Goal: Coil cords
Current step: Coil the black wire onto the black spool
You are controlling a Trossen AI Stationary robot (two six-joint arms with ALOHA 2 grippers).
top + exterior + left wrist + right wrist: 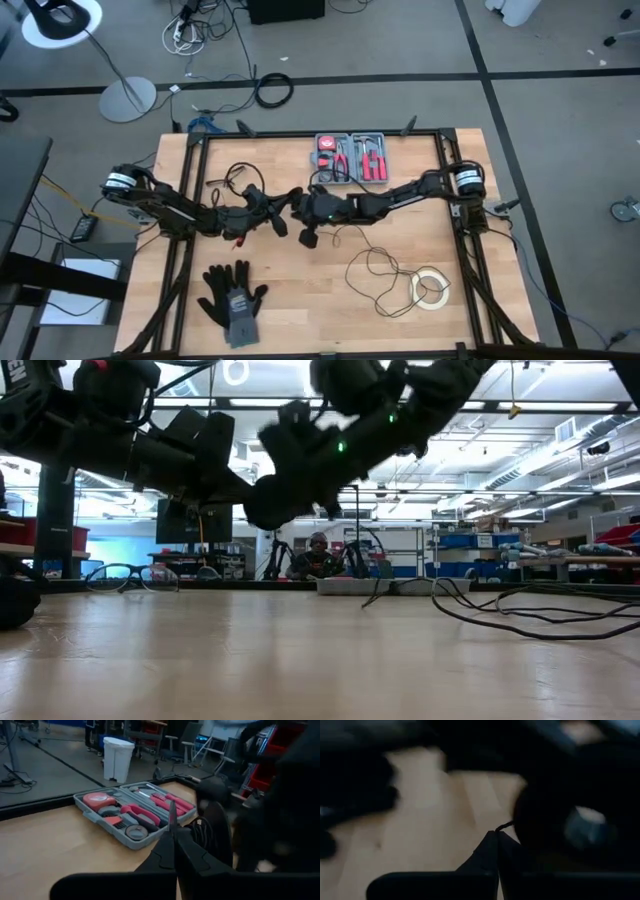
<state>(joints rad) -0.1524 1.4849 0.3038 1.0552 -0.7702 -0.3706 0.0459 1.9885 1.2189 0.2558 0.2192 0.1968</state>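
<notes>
Currently both grippers meet near the middle of the table [300, 320], fingers closed. The left gripper [283, 212] shows a thin piece between its closed tips in its wrist view. The right gripper [300, 204] pinches a thin black strand at its tips (right wrist view), probably the cord [380, 275]. Most of the cord lies in loose loops toward the near right corner, beside the white tape roll [432, 289], its run trailing from the grippers toward that corner. The right arm is nearer those loops.
</notes>
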